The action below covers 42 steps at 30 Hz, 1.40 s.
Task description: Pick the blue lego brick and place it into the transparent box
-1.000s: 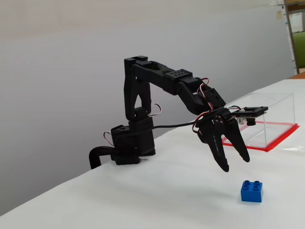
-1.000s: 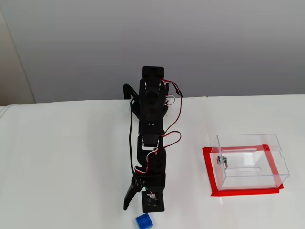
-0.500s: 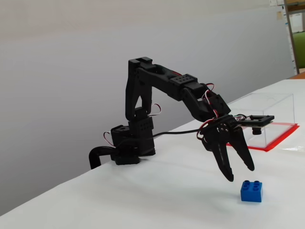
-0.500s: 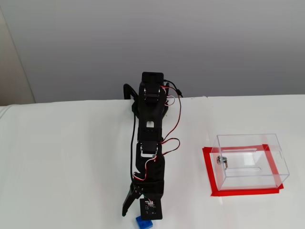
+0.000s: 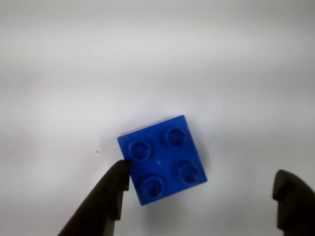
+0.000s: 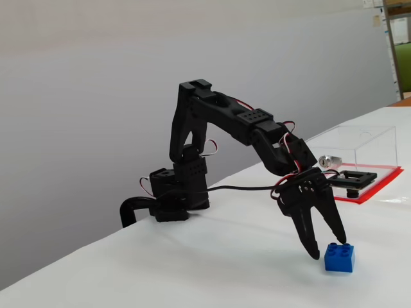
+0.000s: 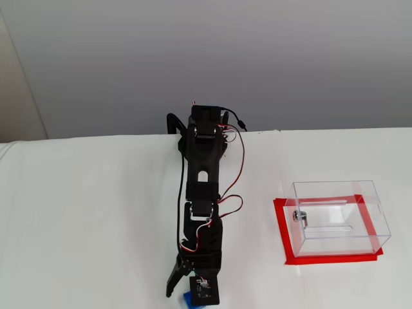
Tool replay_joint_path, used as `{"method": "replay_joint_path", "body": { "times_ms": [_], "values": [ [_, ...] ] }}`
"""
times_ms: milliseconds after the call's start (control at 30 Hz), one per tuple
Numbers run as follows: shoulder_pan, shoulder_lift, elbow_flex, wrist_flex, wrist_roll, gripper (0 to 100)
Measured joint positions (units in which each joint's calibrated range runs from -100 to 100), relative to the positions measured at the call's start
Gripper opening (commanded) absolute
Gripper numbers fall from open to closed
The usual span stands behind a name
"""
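Brick (image 5: 162,160) flat on white table (image 6: 192,269), studs up, square footprint with no long axis, edges skewed off the finger line in wrist view. Gripper (image 5: 202,179) wide open, empty; left fingertip (image 5: 120,172) at brick's left corner, right finger well clear. Box (image 7: 338,215) well apart, right side in fixed view. Open table all round brick.
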State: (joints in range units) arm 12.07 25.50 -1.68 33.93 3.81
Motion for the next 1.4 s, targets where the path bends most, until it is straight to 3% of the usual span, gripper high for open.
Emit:
{"method": "replay_joint_path", "body": {
  "times_ms": [1267,1400],
  "values": [
    [-0.4,10.1,-10.5,3.3,-0.2,31],
    [-0.4,10.1,-10.5,3.3,-0.2,22]
  ]
}}
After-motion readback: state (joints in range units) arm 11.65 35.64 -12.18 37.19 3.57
